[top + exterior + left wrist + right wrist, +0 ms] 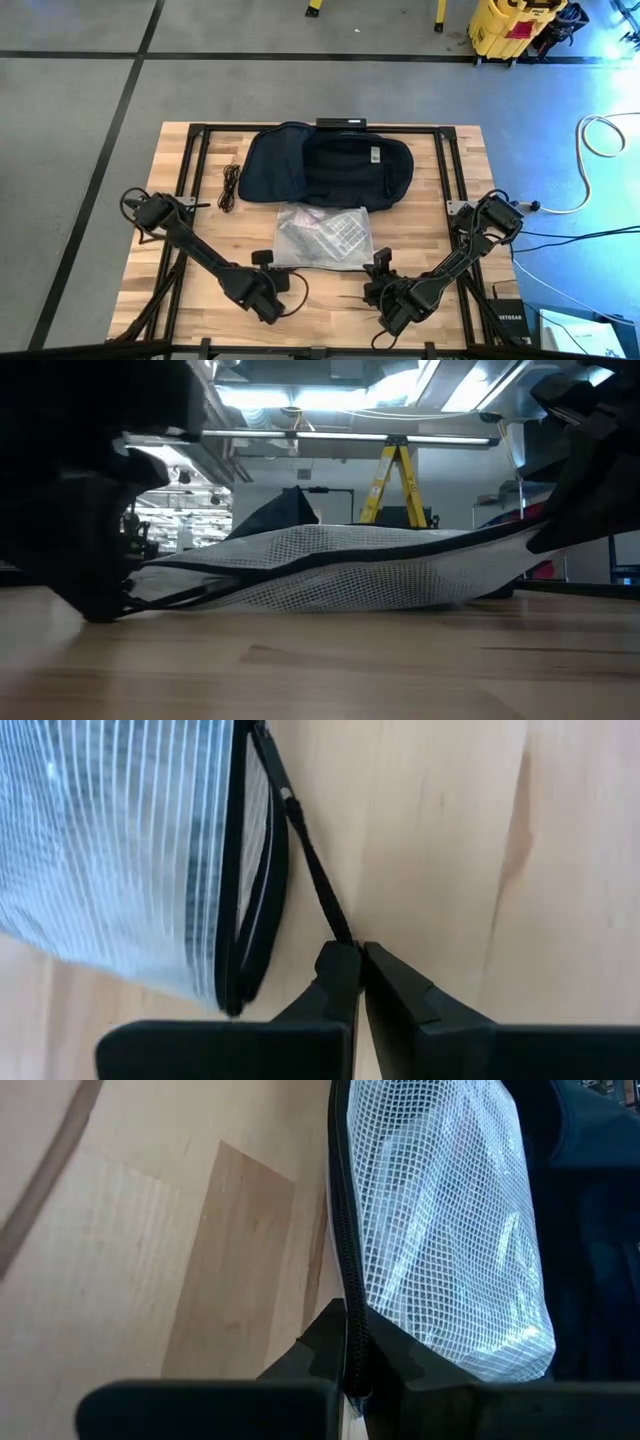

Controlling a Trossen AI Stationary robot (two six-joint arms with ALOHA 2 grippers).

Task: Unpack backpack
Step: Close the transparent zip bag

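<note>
The dark navy backpack (pixel 330 168) lies flat at the table's far middle. Just on its near side lies a white mesh pouch (pixel 322 237) with black zip trim, resting on the wood. My left gripper (pixel 265 260) is at the pouch's near left corner, shut on a black pull cord. At the near right corner, my right gripper (pixel 381 262) is shut on the pouch's black edge. In the low view the pouch (pixel 350 565) spans between both grippers, its right end raised. My left gripper pinches the free end of the thin black pull cord (pixel 335 925) between its two fingertips. The fingers slant down from the near left. The cord runs straight and taut from the pouch's corner to the fingers. My right gripper pinches the pouch's black zip edge (pixel 348 1325) at its near right corner between its two fingers. The fingers slant down from the near right, and the edge runs along between them. That end of the pouch is lifted a little off the wood.
A coiled black cable (pixel 230 186) lies on the wood to the left of the backpack. A small black bar (pixel 342 122) sits at the far edge. Black frame rails (pixel 192 160) run along both sides. Bare wood (pixel 320 300) lies between the grippers and the near edge.
</note>
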